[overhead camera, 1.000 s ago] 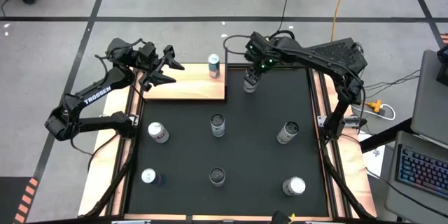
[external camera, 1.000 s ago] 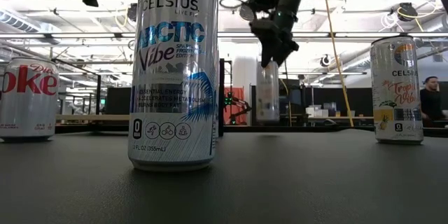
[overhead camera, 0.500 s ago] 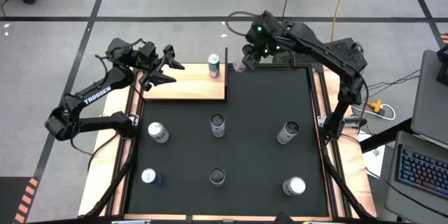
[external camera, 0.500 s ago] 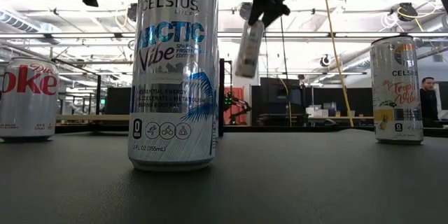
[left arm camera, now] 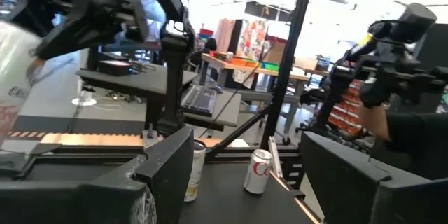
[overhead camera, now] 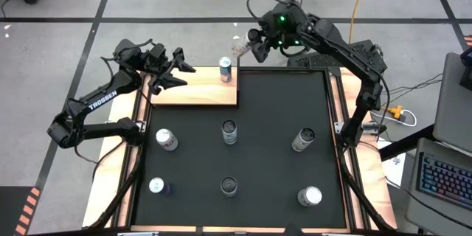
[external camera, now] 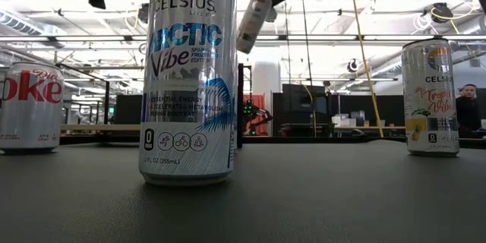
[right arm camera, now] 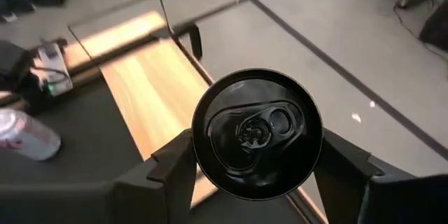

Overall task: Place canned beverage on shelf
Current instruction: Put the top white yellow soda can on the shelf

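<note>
The left gripper (overhead camera: 179, 72) hovers over the left end of the shelf (overhead camera: 195, 92); its jaws are parted, and nothing shows between them. In the low view this arm is cut off at the picture's upper edge. The shelf, a light-wood board, lies at the black mat's (overhead camera: 273, 147) far left corner, with one can (overhead camera: 225, 69) upright at its right end. The right gripper (overhead camera: 247, 44) hangs above the floor just beyond the shelf's far right corner, its jaws clamped on a tilted can (external camera: 253, 19) (dark lid facing the wrist camera (right arm camera: 257, 134), sidewall hidden by the fingers). Count: six cans on the mat, one on the shelf, one held. The large near can (external camera: 190, 76) in the low view blocks the shelf behind it.
</note>
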### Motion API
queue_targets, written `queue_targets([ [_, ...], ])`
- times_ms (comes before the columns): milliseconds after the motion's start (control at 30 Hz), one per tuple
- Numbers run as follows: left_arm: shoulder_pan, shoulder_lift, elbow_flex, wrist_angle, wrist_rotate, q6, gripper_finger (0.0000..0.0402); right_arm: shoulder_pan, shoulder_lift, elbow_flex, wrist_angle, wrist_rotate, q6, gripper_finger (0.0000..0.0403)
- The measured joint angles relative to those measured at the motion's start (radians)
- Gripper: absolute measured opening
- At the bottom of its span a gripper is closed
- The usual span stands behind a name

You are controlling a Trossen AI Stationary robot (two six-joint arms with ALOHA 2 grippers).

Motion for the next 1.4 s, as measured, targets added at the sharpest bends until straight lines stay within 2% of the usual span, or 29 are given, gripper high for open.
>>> queue_targets([
  [67, 0.01, 0.0, 0.0, 0.0, -0.012, 0.0, 0.0261, 0.001, 0.007, 0.001, 0.035, -0.034, 0.004, 0.0203],
  [667, 0.051, 0.0, 0.0, 0.001, -0.023, 0.0, 0.0261, 0.024, 0.155, 0.0, 0.332, -0.109, 0.004, 0.0203],
  [833, 0.052, 0.0, 0.0, -0.001, -0.017, 0.009, 0.0261, 0.052, 0.19, 0.0, 0.345, -0.128, 0.002, 0.0203],
  [1000, 0.051, 0.0, 0.0, -0.016, 0.051, 0.044, 0.0261, 0.069, 0.194, 0.0, 0.344, -0.142, 0.0, 0.0203],
  [1133, 0.052, 0.0, 0.0, -0.022, 0.056, 0.09, 0.0261, 0.077, 0.194, 0.0, 0.338, -0.136, -0.004, 0.0203],
  [1267, 0.062, 0.0, 0.0, -0.068, -0.058, 0.106, 0.0261, 0.079, 0.2, 0.0, 0.341, -0.159, -0.005, 0.0203],
  [1400, 0.098, 0.023, 0.0, -0.232, -0.127, 0.191, 0.0261, 0.079, 0.218, 0.0, 0.357, -0.188, -0.007, 0.0203],
])
